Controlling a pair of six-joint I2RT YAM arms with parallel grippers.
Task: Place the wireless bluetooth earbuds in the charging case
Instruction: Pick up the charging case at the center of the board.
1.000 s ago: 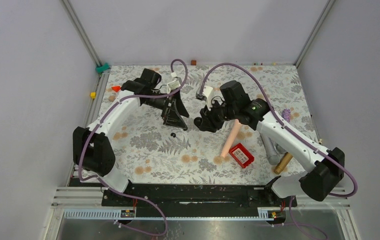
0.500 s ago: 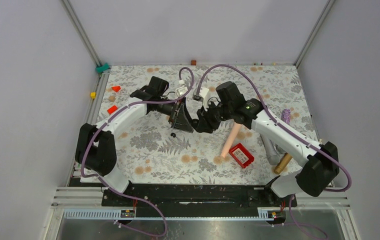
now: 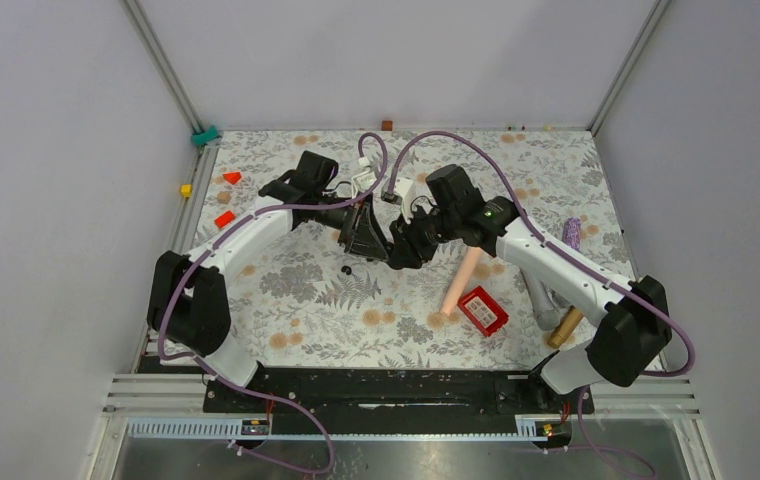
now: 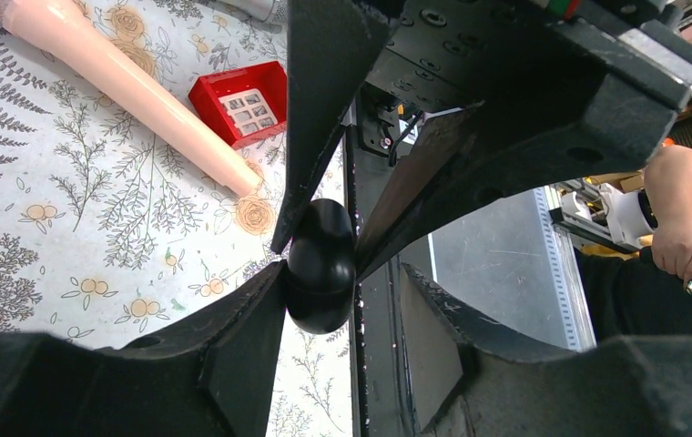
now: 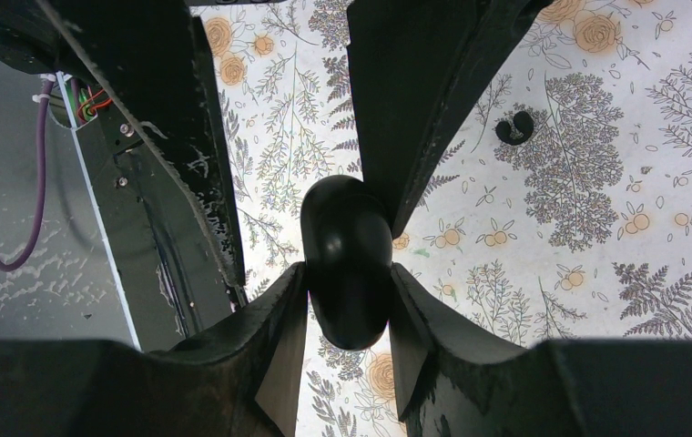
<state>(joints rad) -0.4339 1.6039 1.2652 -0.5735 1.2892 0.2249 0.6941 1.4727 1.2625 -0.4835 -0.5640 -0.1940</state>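
Charging case (image 5: 347, 237) grasped by the right gripper (image 5: 347, 273) above the surface (image 3: 306, 295), left gripper (image 4: 342, 269) part-closed about it, one finger touching, the other apparently just clear.

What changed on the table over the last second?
The left gripper swung right to meet the right gripper and narrowed around the charging case held there; whether it grips yet isn't clear. The right gripper edged left, keeping its hold on the case. The loose earbud, pink cylinder and red box stayed put.
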